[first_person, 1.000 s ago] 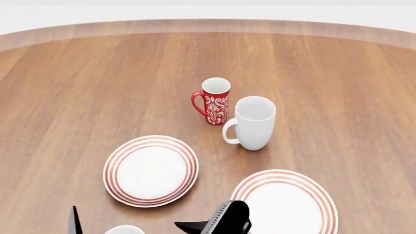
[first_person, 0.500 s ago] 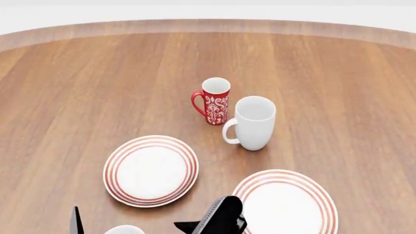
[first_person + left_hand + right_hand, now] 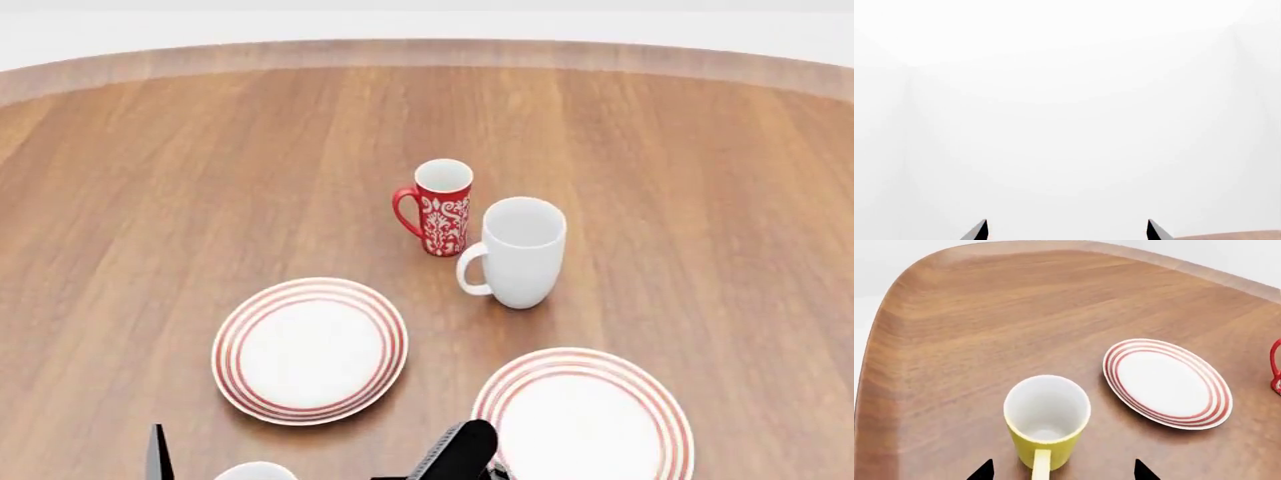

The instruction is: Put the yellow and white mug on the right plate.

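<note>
At the head view's seven o'clock edge, the yellow and white mug (image 3: 1046,422) stands upright on the wooden table (image 3: 200,170), empty, its handle toward the right gripper (image 3: 1062,471), whose open fingertips straddle it without touching. The right plate (image 3: 585,415) lies bare at five o'clock; the left plate (image 3: 310,350), red mug (image 3: 441,207) and white mug (image 3: 518,252) hold nothing visible. Left gripper (image 3: 1066,231) is open.

2 plates (image 3: 310,350), perhaps a mug rim (image 3: 254,470)
</note>
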Robot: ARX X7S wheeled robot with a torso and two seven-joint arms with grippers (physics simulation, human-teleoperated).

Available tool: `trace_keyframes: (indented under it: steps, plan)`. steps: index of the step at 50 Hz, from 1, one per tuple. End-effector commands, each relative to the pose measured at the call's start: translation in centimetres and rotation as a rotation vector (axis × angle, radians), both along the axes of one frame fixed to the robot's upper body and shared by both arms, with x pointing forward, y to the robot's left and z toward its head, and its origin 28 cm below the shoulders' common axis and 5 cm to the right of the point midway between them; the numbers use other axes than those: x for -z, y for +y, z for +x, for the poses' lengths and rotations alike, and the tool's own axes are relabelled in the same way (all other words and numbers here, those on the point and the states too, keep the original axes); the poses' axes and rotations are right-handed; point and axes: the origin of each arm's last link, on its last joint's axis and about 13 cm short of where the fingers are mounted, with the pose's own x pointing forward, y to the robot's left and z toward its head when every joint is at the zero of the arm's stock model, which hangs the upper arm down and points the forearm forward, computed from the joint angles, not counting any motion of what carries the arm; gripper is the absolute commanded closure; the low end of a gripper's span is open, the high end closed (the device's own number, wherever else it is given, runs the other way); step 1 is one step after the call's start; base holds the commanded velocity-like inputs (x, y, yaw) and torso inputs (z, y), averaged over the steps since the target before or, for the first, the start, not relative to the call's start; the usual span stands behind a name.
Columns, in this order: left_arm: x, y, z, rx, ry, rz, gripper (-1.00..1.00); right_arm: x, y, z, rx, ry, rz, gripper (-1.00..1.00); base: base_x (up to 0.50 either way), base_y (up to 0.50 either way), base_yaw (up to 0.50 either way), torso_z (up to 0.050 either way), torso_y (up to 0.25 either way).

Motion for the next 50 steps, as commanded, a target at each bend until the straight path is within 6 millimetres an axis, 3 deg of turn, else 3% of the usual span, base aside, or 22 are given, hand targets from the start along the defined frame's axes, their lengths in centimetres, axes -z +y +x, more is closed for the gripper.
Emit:
trace_keyframes:
  steps: [1, 50]
  plan:
    - [-0.2, 0.0, 0.1, -0.002, -0.008, 0.013, -1.0, 0.9, 0.2, 0.1, 0.008, 0.023, -0.014, -1.0, 0.0, 0.0, 0.0, 0.0, 0.0]
    - [0.0, 0.1, 0.1, -0.003, 0.003, 0.005, -1.0, 2.7, 3.2, 1.7, -0.008, 0.023, -0.07, -1.0, 0.0, 0.0, 0.0, 0.0, 0.0]
